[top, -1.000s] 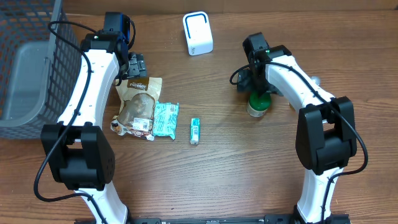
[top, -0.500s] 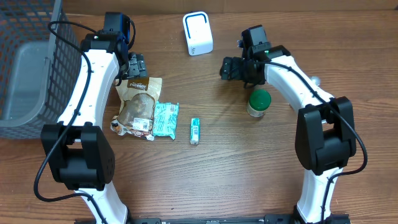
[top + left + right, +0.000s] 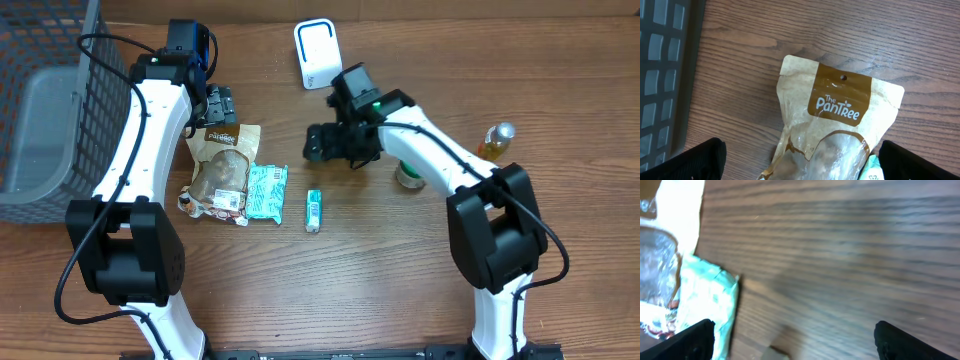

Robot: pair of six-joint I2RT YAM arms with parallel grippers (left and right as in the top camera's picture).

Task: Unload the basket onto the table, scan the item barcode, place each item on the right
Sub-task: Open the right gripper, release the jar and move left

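A brown "The PanTree" pouch (image 3: 225, 165) (image 3: 840, 115) lies flat at the left, with a teal packet (image 3: 267, 190) (image 3: 705, 300) touching its right side. A small green tube (image 3: 314, 210) lies just right of those. The white scanner (image 3: 318, 53) stands at the back. My left gripper (image 3: 220, 105) (image 3: 805, 167) hangs open over the pouch's top end, holding nothing. Blurred in its wrist view, my right gripper (image 3: 316, 146) (image 3: 800, 347) is open and empty over bare wood, right of the teal packet and above the tube.
A dark mesh basket (image 3: 45, 100) (image 3: 660, 75) holding a grey bin fills the far left. A green-lidded jar (image 3: 410, 175) stands partly under my right arm. A yellow bottle (image 3: 497, 140) with a silver cap stands further right.
My right gripper has swung left from the green-lidded jar to the middle of the table, leaving the jar standing and uncovering the yellow bottle. The left arm has not moved.
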